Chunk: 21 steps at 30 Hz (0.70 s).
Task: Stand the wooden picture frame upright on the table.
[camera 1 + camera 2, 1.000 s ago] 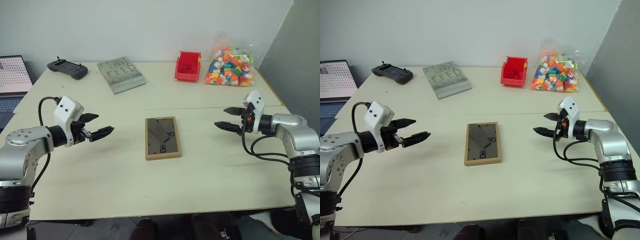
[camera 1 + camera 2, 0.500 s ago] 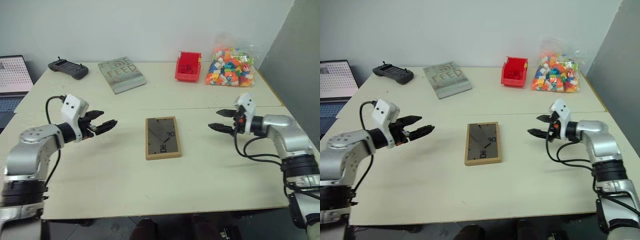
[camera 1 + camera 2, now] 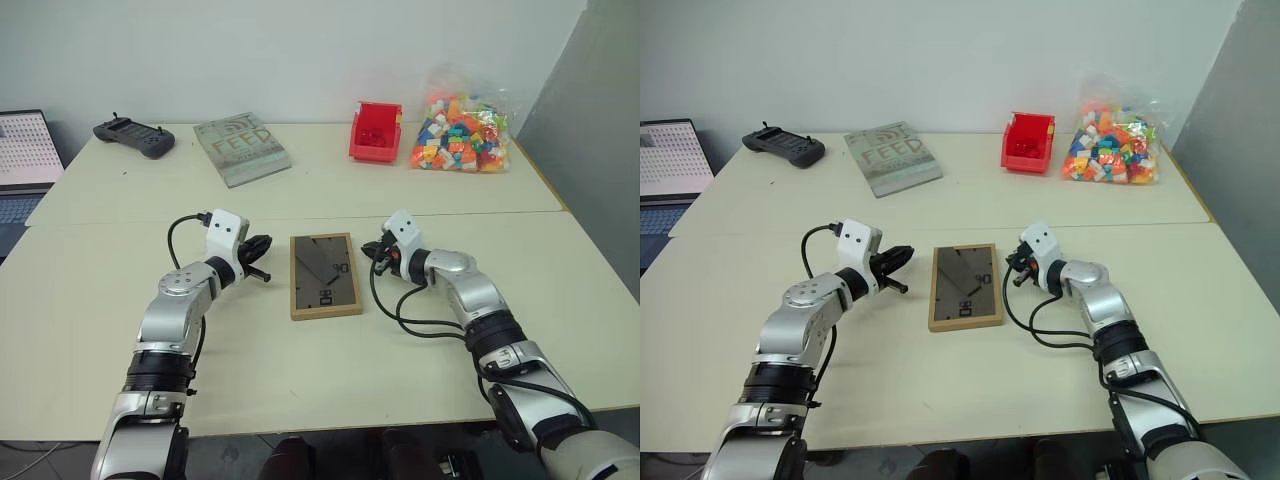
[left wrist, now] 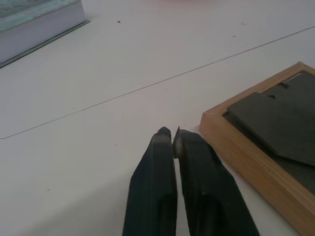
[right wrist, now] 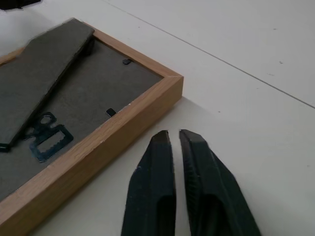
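Both grippers closing in on face-down frame
Left gripper (image 4: 173, 133) and right gripper (image 5: 173, 133), fingers now pressed together, are flanking the small rectangular light-wood picture frame (image 3: 325, 275), preparing to lift it.

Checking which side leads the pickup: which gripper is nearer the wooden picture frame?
Roughly level. The left gripper is shut beside the wooden picture frame's left edge, the right gripper shut beside its right edge; neither touches.

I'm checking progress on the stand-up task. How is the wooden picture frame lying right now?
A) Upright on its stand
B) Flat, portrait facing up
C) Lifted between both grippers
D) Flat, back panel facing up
D: the wooden picture frame lies flat on the table, its dark back panel and stand facing up, with the shut left gripper and right gripper beside it, neither holding it.
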{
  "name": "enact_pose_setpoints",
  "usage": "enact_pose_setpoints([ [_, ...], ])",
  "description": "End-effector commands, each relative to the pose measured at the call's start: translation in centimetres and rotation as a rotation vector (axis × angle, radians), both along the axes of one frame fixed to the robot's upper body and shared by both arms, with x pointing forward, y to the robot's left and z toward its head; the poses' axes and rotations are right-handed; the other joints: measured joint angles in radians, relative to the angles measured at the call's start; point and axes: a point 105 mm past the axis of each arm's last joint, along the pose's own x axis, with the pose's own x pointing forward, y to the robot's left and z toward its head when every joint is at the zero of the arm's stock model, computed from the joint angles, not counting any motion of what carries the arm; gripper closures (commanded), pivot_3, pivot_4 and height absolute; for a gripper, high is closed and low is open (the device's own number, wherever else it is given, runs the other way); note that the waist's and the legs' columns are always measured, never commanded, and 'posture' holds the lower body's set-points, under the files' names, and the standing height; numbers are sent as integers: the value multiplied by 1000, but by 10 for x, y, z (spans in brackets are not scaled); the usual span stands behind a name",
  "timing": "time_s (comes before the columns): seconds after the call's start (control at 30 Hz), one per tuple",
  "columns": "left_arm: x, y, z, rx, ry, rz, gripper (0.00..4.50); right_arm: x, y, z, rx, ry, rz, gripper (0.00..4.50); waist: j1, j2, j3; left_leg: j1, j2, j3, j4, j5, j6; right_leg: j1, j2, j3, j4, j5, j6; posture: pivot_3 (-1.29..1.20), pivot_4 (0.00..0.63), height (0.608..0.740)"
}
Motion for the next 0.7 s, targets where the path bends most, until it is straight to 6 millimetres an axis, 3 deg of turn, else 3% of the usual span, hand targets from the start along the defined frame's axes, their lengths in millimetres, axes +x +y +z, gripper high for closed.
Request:
enact_pose_setpoints([
  [0.03, 5, -15, -4, 8, -13, -15, 4407, 6, 17, 10, -16, -62, -1, 4428, 0, 0, 0, 0, 0, 0, 0, 0, 0, 0, 0, 0, 0, 0, 0, 0, 150, 740],
  [0.23, -4, -48, -18, 35, 25, -109, 4407, -6, 34, 11, 94, -19, 79, 4428, -2, 0, 0, 0, 0, 0, 0, 0, 0, 0, 0, 0, 0, 0, 0, 0, 150, 740],
  [0.33, -17, -61, -14, 51, 28, -181, 4407, -21, 38, 17, 132, -3, 155, 4428, -2, 0, 0, -1, 0, 0, 0, 0, 0, 0, 0, 0, 0, 0, 0, 0, 150, 740],
  [0.5, -54, -64, -16, 119, 84, -271, 4407, -46, 25, 25, 133, 19, 208, 4428, -2, 0, 0, -2, 0, -1, 0, 0, 0, -2, 0, 0, 0, 0, 0, 0, 150, 740],
  [0.7, -91, -73, -12, 138, 155, -373, 4407, -76, 4, 17, 32, 71, 247, 4428, 0, 1, 0, -2, 0, -2, 0, -2, 3, -1, 0, 0, 1, 0, 0, 0, 150, 740],
])
